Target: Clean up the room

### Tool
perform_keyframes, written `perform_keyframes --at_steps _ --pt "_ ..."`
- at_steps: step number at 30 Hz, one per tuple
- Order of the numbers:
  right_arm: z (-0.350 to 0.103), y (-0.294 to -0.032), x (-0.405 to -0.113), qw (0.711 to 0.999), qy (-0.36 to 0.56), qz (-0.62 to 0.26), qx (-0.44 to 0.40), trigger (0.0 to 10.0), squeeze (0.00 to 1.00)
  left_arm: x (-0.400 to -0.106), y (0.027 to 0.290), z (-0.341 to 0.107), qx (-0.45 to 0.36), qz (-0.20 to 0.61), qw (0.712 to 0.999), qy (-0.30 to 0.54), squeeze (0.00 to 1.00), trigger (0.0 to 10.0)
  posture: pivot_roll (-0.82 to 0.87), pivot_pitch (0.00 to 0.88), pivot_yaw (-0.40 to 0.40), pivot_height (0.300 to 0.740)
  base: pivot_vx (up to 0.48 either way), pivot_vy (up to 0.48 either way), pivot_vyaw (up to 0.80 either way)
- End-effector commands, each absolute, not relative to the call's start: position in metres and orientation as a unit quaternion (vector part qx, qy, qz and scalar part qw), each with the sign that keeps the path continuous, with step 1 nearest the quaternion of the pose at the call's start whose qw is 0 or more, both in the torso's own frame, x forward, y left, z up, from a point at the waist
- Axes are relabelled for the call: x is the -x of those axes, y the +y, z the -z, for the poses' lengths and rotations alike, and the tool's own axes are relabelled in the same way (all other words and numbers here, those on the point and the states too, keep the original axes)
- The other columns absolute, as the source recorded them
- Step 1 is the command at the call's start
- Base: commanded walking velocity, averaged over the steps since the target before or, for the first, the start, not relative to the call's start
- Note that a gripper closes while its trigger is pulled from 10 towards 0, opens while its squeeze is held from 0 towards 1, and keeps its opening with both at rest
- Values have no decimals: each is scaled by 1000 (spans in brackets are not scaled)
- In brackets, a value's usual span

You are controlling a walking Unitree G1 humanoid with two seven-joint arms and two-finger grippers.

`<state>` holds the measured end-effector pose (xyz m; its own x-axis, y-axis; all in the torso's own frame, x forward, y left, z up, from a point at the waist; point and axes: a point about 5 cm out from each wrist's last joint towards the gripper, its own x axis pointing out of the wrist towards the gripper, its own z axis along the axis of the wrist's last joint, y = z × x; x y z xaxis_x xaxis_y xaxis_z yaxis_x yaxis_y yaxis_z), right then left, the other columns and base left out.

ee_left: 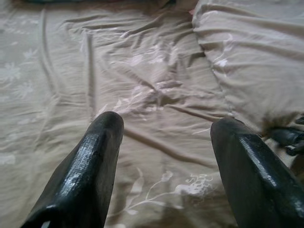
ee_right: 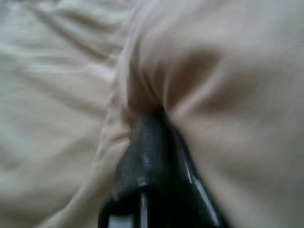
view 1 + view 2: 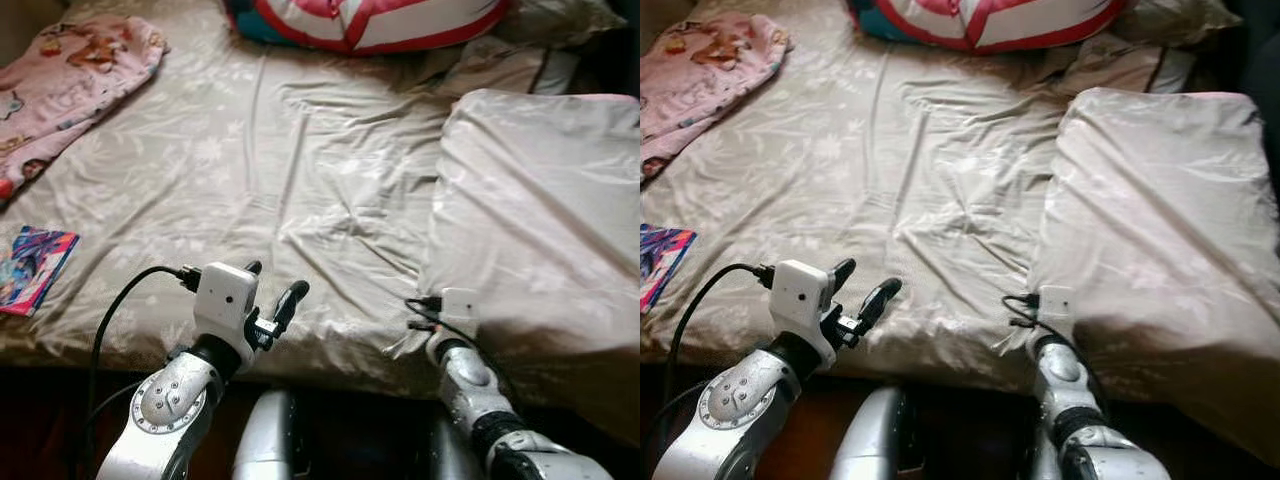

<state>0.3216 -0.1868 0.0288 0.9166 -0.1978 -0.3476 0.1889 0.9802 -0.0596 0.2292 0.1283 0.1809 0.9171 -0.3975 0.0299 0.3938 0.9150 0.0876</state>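
While your right gripper sits at the near edge of the bed, it is buried in the near left corner of the folded beige blanket, and in the right wrist view its black fingers look pressed together with the cloth bunched tightly around their tips, so it appears to be pinching the blanket's corner; the picture there is blurred, so you cannot make out more than that. The blanket lies on the right half of the bed, stretching from the near edge up toward the pillows, its left edge running along the middle of the wrinkled floral sheet. Your left gripper is raised over the near edge of the mattress, well apart from the blanket, and its two fingers are spread wide with nothing between them, just bare sheet beyond. You can see a red, white and teal cushion at the head of the bed, with a pale pillow beside it to the right. A pink printed cloth lies at the far left of the bed, and a colourful booklet rests flat near the left edge, left of your left arm.
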Motion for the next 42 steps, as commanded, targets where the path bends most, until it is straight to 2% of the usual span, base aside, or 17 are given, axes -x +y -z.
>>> perform_keyframes --at_steps 1,3,4,6,7,8,18,21,26,27,28,32,37,42 --pt "-32 -214 -317 973 164 160 31 10000 0 -227 129 -182 -38 203 978 -23 0 10000 170 268 95 630 0 0 0" --pt "-33 -219 -317 971 163 170 36 10000 0 -228 129 -181 -38 203 978 -22 0 10000 164 263 95 630 0 0 0" --pt "-39 -242 -313 967 143 204 48 10000 0 -231 127 -180 -35 206 978 -20 0 10000 141 253 94 630 0 0 0" --pt "-41 -248 -312 966 137 214 53 10000 0 -231 126 -179 -33 207 978 -19 0 10000 141 253 94 630 0 0 0" --pt "-44 -264 -306 960 126 238 71 10000 0 -233 124 -178 -31 209 977 -18 0 10000 126 245 91 630 0 0 0" --pt "-44 -264 -306 960 126 238 71 10000 0 -233 124 -178 -31 209 977 -18 0 10000 126 245 91 630 0 0 0" --pt "-59 -322 -279 923 93 317 196 10000 0 -241 122 -177 -27 215 976 -18 0 10000 94 218 89 630 0 0 0" --pt "-69 -331 -278 926 68 322 185 10000 0 -242 118 -174 -24 223 974 -17 0 10000 72 205 86 630 0 0 0" --pt "-56 -316 -279 943 84 287 146 10000 0 -245 116 -171 -26 228 973 -15 0 10000 59 185 78 630 0 0 0" --pt "-35 -290 -279 964 121 229 70 10000 0 -247 116 -167 -28 231 972 -12 0 10000 65 171 73 630 0 0 0" --pt "-24 -275 -278 970 135 197 36 10000 0 -249 116 -164 -31 231 972 -9 0 10000 67 160 70 630 0 0 0" --pt "5 -227 -266 976 171 135 -25 10000 0 -263 125 -160 -43 217 975 -11 0 10000 44 122 57 630 0 0 0" --pt "12 -213 -264 974 184 121 -49 10000 0 -281 130 -156 -52 206 977 -14 0 10000 26 60 41 630 0 0 0" --pt "7 -211 -271 976 181 104 -61 10000 0 -291 140 -143 -52 184 982 -5 0 10000 3 1 20 630 0 0 0"
